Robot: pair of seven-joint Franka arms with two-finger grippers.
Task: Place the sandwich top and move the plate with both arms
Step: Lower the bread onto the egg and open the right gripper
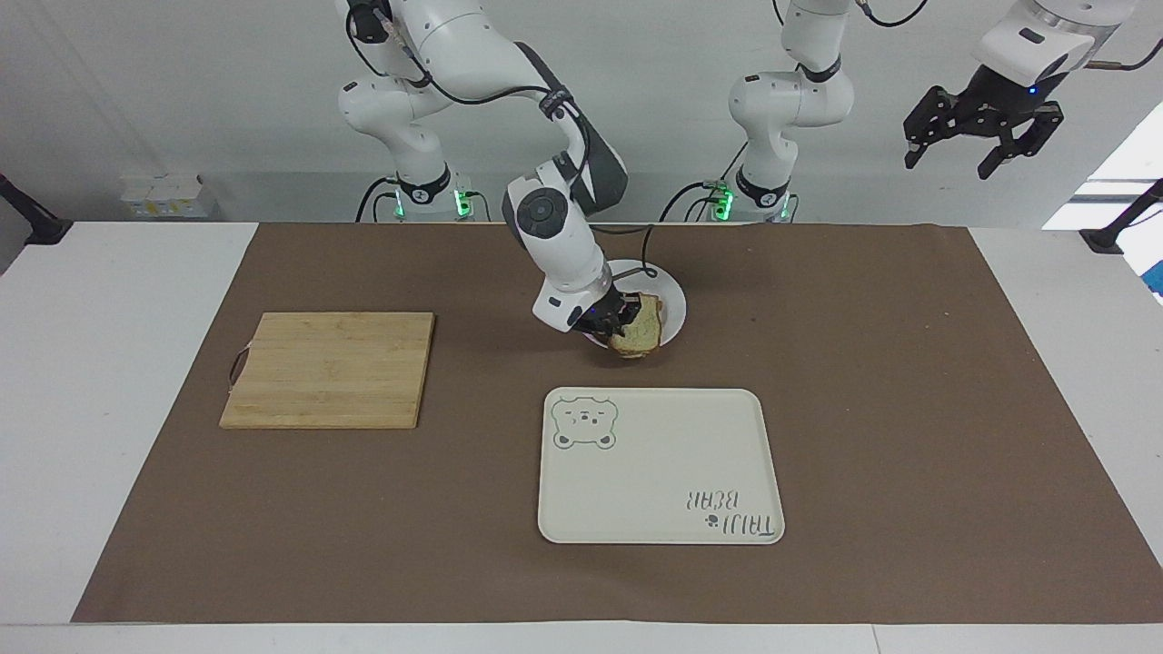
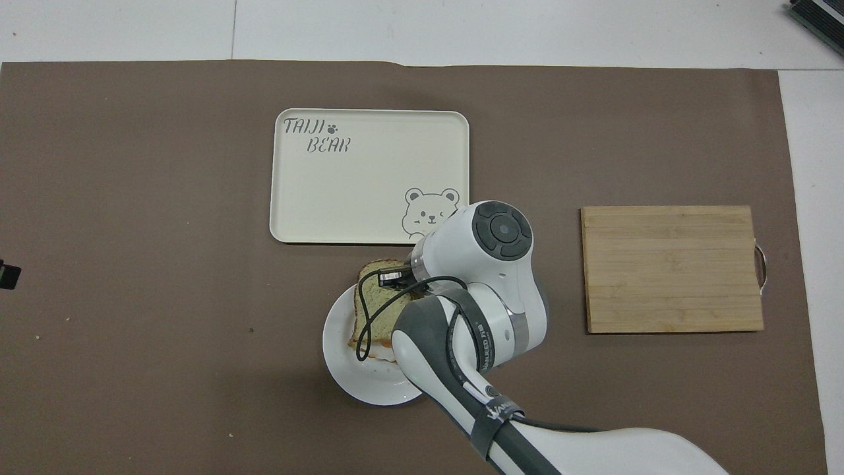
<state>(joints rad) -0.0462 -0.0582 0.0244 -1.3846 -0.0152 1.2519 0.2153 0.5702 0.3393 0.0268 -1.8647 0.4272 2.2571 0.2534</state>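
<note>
The sandwich top [image 1: 641,331] [image 2: 374,298], a pale speckled slice with a brown crust, hangs tilted over the white plate [image 1: 673,303] [image 2: 366,386]. My right gripper [image 1: 611,320] is shut on the edge of the slice that faces the right arm's end of the table. Its rounded end juts past the plate's rim toward the tray. Under it on the plate lies a lower slice with egg [image 2: 374,352]; whether the two slices touch I cannot tell. In the overhead view the right wrist hides the fingers. My left gripper [image 1: 950,162] waits open, high above the left arm's end of the table.
A cream tray with a bear drawing [image 1: 661,466] [image 2: 369,175] lies just farther from the robots than the plate. A wooden cutting board [image 1: 330,369] [image 2: 672,268] lies toward the right arm's end. A brown mat [image 1: 909,381] covers the table.
</note>
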